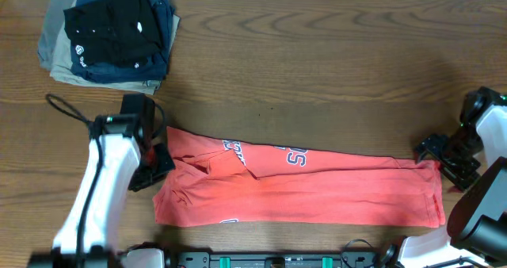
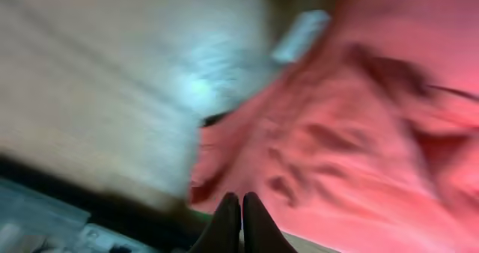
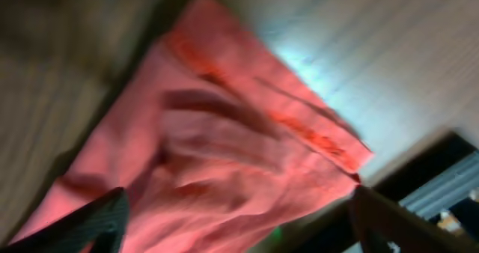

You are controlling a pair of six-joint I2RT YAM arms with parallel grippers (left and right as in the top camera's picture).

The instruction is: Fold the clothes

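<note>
Flat, coral-red T-shirt (image 1: 317,190), long axis left-right, collar end leftward, hem rightward.

Navy block lettering (image 1: 291,155) on the T-shirt (image 1: 317,197) — creased, partly hidden — nothing legible

Your overhead view is sharp and evenly bright, with only a soft shadow on the bench (image 1: 317,62) beside the left arm (image 1: 103,181). Both wrist views are heavily motion-blurred: pale glare washes the wood, the T-shirt (image 2: 359,133) smears into red haze, and the left tool (image 2: 241,219) and right tool (image 3: 238,200) are dim, soft-edged shapes.
</note>
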